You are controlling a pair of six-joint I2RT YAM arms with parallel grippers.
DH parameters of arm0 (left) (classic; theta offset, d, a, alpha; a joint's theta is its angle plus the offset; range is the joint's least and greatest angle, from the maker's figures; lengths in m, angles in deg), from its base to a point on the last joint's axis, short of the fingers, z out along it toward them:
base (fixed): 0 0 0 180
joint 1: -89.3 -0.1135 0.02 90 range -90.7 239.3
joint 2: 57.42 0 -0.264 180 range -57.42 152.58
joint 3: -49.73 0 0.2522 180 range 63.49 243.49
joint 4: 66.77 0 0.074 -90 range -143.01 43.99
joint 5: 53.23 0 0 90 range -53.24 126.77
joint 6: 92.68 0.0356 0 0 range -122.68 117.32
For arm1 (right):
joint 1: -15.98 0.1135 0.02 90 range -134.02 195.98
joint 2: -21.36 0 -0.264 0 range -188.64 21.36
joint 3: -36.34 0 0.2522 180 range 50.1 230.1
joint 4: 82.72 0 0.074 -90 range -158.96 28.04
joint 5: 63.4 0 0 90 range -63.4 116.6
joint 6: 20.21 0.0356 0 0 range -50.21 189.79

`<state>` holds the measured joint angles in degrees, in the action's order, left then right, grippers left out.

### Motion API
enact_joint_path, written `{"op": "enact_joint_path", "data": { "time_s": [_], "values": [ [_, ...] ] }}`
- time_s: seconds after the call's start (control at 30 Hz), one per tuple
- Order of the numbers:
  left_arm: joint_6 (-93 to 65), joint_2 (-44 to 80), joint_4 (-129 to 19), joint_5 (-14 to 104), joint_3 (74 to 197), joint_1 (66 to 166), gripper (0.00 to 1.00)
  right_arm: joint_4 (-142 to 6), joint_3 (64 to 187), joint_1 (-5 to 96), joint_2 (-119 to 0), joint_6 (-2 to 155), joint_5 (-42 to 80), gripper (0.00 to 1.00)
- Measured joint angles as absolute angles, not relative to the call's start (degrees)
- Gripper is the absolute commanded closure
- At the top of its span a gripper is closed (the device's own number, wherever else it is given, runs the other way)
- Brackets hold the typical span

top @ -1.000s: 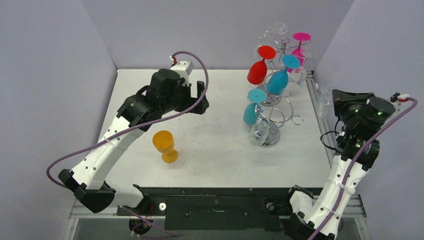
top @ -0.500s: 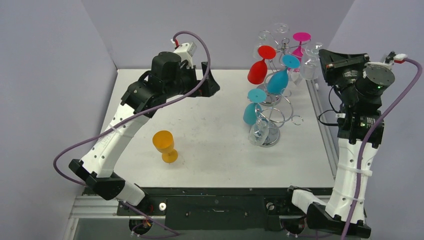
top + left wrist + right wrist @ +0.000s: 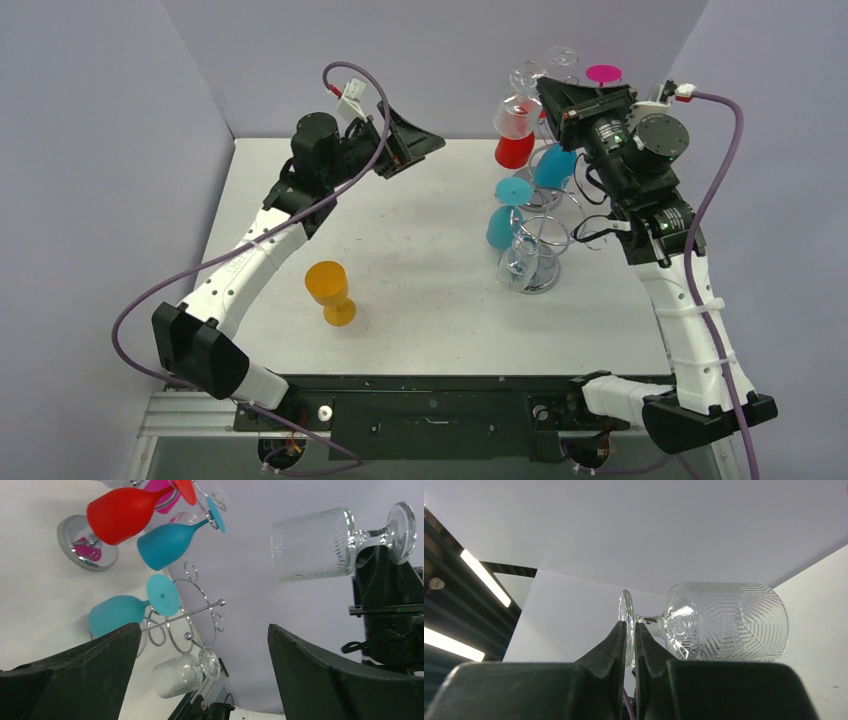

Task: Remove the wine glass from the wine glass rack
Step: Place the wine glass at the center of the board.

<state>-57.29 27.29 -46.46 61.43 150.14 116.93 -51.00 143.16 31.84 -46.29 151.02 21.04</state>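
Note:
My right gripper [image 3: 545,95] is shut on the foot of a clear cut-pattern wine glass [image 3: 515,112] and holds it upside down in the air, high beside the wire rack [image 3: 562,236]. In the right wrist view the fingers [image 3: 619,640] pinch the round foot, with the bowl [image 3: 724,622] to the right. My left gripper [image 3: 425,145] is open and empty, raised and facing the rack. Its wrist view shows the held glass [image 3: 312,542] at upper right, apart from its fingers [image 3: 75,675].
Red [image 3: 513,150], blue [image 3: 553,166], blue [image 3: 502,226] and pink [image 3: 603,75] glasses hang on the rack, and a clear one [image 3: 518,266] hangs low by the base. An orange glass [image 3: 330,291] stands upright on the white table [image 3: 420,290].
My right arm has swung up and to the left from the table's right edge, carrying the clear glass over to the rack's top. My left arm has risen and reached right.

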Motion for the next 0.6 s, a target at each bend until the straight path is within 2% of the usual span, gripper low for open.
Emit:
{"op": "enact_joint_path", "data": {
  "time_s": [0.3, 0.6],
  "values": [
    [-74.9, 26.9, -80.9, 66.9, 137.2, 113.9, 0.04, -58.1, 142.9, 42.5, -51.2, 156.3, 26.7, 1.0],
    [-89.2, 27.7, -103.7, 67.7, 134.3, 111.4, 0.0, -63.4, 142.8, 48.3, -54.8, 160.8, 28.3, 1.0]
  ]
}}
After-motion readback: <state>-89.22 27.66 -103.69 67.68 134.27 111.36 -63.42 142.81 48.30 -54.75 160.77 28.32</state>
